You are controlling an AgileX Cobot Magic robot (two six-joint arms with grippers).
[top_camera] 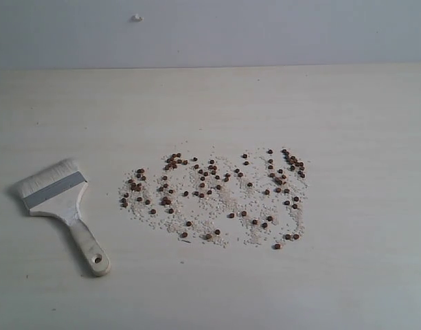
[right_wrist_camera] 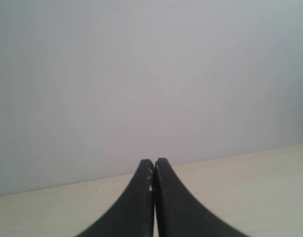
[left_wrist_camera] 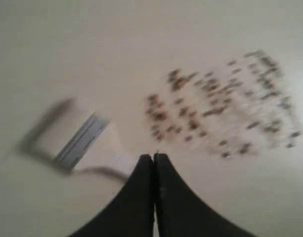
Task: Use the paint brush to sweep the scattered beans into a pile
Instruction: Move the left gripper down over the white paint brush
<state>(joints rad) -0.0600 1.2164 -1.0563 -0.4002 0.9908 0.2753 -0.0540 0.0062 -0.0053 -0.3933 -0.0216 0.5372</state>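
Lying flat on the left part of a pale wooden desk (top_camera: 347,275), nearer its front edge than its far edge, is a wide brush (top_camera: 59,199). Its whitish bristles (top_camera: 49,177) point toward the far left corner. A silver band (top_camera: 55,190) crosses the head. The cream handle (top_camera: 86,244) runs toward the front edge and ends in a hole.

To its right, around the desk's middle, dozens of tiny reddish-brown beans (top_camera: 213,185) are spread in a broad, loose patch, mixed with fine whitish crumbs (top_camera: 258,230). The beans cluster more thickly at the patch's two far corners and thin out toward the front edge. They are scattered, not heaped. A bare strip of desk separates the patch from the brush.

In the left wrist view, the left gripper (left_wrist_camera: 154,157) has its two black jaws pressed together with nothing between them. This picture is blurred; the tips seem to meet the brush handle, but they hang well above the desk, touching nothing on it.

In the right wrist view, the right gripper (right_wrist_camera: 154,162) is likewise closed and empty, facing a plain grey wall (right_wrist_camera: 151,74) above the desk's far edge.
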